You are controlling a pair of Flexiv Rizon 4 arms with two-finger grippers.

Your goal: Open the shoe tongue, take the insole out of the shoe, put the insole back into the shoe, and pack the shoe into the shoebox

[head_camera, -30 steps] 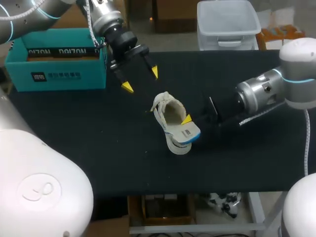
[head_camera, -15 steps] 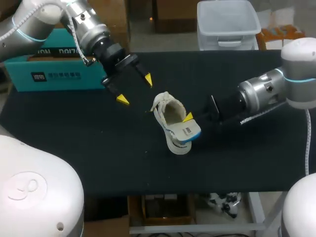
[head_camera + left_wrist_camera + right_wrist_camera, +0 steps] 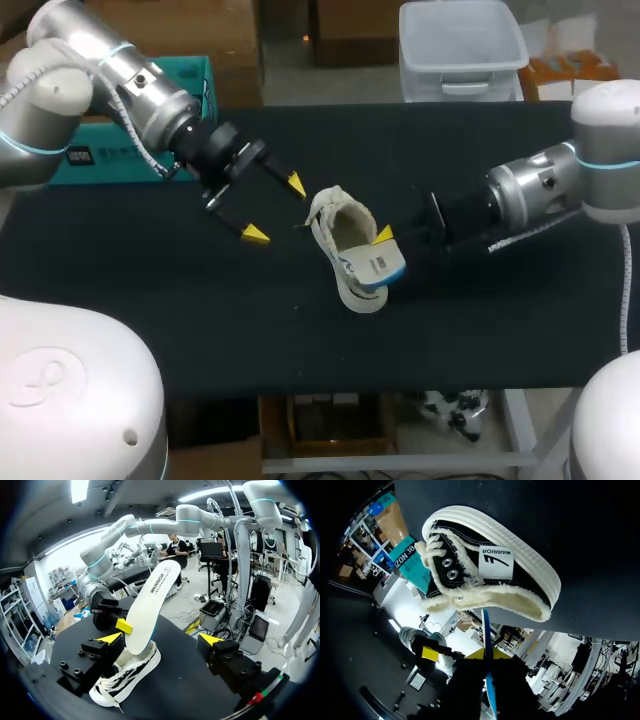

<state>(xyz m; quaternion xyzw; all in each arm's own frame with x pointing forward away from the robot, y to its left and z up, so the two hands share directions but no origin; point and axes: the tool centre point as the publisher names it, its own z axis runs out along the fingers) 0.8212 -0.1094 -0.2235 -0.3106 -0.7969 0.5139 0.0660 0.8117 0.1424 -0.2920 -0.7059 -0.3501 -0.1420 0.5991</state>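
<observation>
Right wrist view: the right gripper (image 3: 487, 656) is clamping the insole (image 3: 487, 630) edge-on between its two fingers, directly behind the heel opening of the shoe (image 3: 490, 575). The insole is rising steeply out of the shoe, with its lower end at the heel and most of its length above the collar. The shoe is resting near the middle of the black table (image 3: 200, 320). The left gripper (image 3: 274, 209) is hovering just beside the shoe's laced toe end, its fingers spread wide and touching nothing. The teal shoebox (image 3: 100, 155) is sitting well apart from the shoe, behind the left arm.
</observation>
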